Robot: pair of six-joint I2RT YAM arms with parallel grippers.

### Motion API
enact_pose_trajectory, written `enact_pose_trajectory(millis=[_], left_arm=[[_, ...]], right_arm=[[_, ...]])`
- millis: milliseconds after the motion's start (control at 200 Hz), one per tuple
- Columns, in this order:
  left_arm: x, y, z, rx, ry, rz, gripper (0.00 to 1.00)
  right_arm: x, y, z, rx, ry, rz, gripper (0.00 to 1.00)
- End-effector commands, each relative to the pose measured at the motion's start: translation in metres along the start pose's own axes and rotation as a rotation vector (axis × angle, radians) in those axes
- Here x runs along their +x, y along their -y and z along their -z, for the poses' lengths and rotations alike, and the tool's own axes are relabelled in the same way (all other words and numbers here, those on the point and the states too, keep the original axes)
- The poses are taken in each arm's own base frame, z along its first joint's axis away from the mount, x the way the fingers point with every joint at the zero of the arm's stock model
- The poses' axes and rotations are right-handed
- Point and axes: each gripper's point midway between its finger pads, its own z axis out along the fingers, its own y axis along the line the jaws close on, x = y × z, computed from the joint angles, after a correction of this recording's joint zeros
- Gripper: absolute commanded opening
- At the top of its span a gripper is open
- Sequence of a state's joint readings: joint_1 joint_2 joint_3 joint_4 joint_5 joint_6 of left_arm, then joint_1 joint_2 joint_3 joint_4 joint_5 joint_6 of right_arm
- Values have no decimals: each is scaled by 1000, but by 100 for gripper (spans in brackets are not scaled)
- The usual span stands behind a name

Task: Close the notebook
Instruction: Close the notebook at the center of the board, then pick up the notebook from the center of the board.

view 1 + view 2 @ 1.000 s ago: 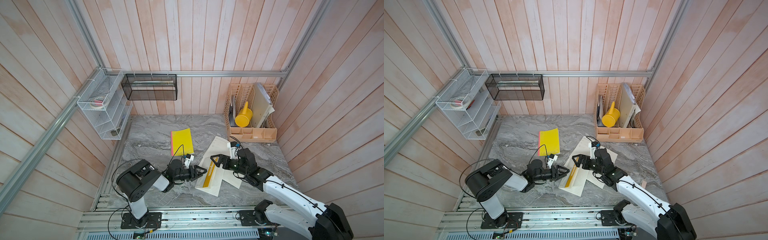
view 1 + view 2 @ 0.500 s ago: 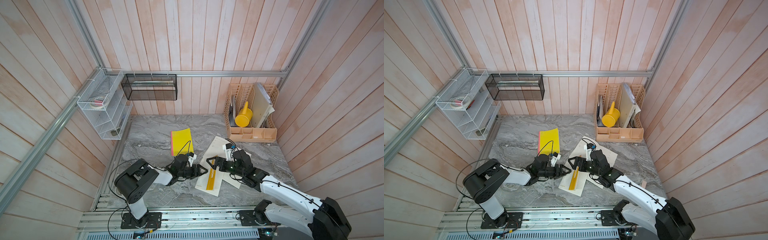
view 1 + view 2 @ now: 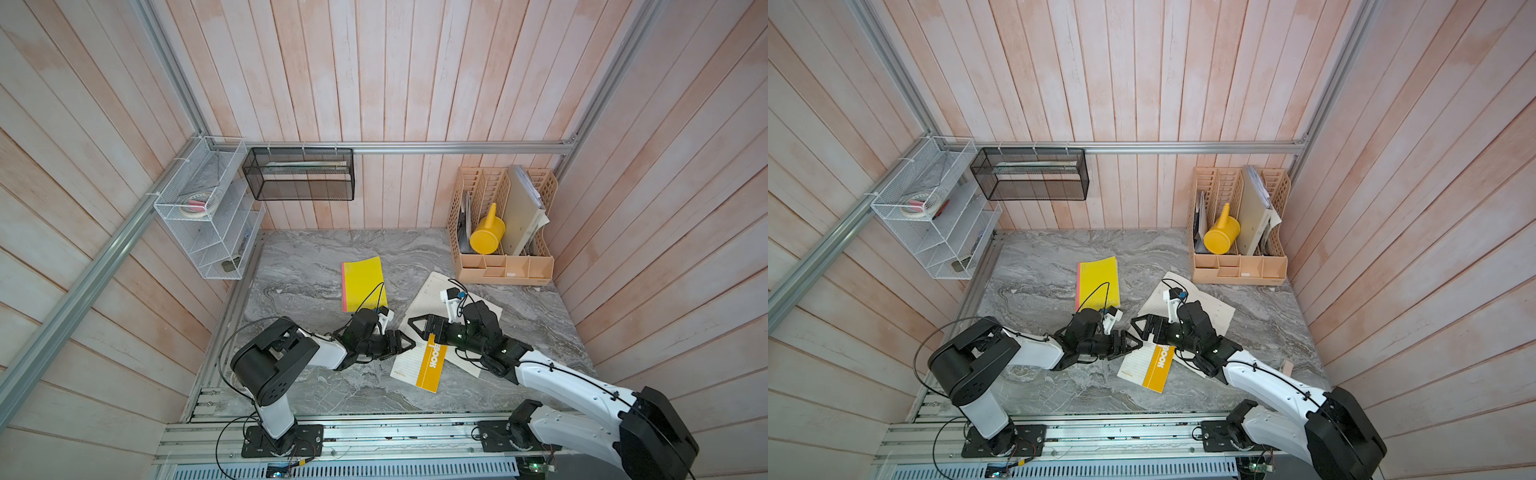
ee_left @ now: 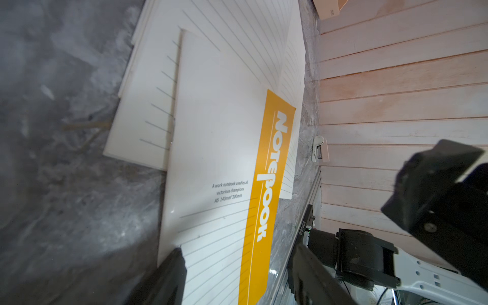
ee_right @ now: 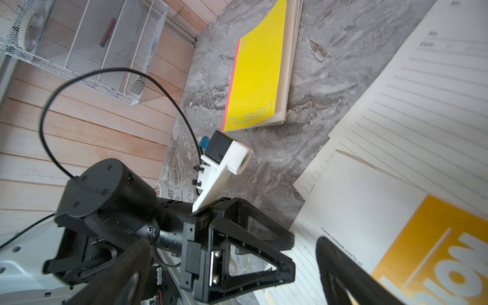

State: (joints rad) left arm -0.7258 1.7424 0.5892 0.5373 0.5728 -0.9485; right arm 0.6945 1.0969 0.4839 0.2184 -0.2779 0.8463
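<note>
**Notebook closing: cover turned over, not yet seated.**

Left pincer [image 3: 405, 343], jaws apart, sits at the cover [image 4: 219, 132], whose end runs between its fingers unpinched. Right pincer [image 3: 417, 330], jaws likewise apart and clamping nothing, hovers just beside it over the orange band. The notebook [image 3: 419, 365] lies on the table [image 3: 324, 266] directly ahead, cover askew, lined pages showing beyond. Judgement: final closing step; the next move calls for pressing the cover flat and square.

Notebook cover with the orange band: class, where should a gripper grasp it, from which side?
Probably its white long edge, opposite the orange band, approached from the left gripper's side: that edge lies free past the pages, and the open jaws face it.
</note>
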Motion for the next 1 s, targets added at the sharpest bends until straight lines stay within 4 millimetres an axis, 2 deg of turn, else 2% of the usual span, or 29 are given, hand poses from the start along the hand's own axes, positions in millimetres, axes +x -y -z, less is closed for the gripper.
enact_pose_trajectory(millis=[0, 265, 455, 520, 695, 995], left_arm=[[-1, -5, 6, -38, 10, -8, 68], [-13, -2, 36, -38, 59, -16, 68], [-14, -23, 48, -130, 29, -8, 68], [-14, -23, 48, -111, 14, 2, 68], [-10, -21, 38, -79, -82, -6, 54], [-11, -22, 28, -59, -137, -10, 54]], right_arm=[[17, 13, -5, 4, -33, -37, 98], [49, 48, -4, 60, -83, -91, 98], [57, 60, -6, 105, -113, -101, 98], [58, 64, -5, 133, -122, -102, 98], [62, 72, -1, 196, -151, -105, 98], [68, 76, 0, 202, -165, -121, 98]])
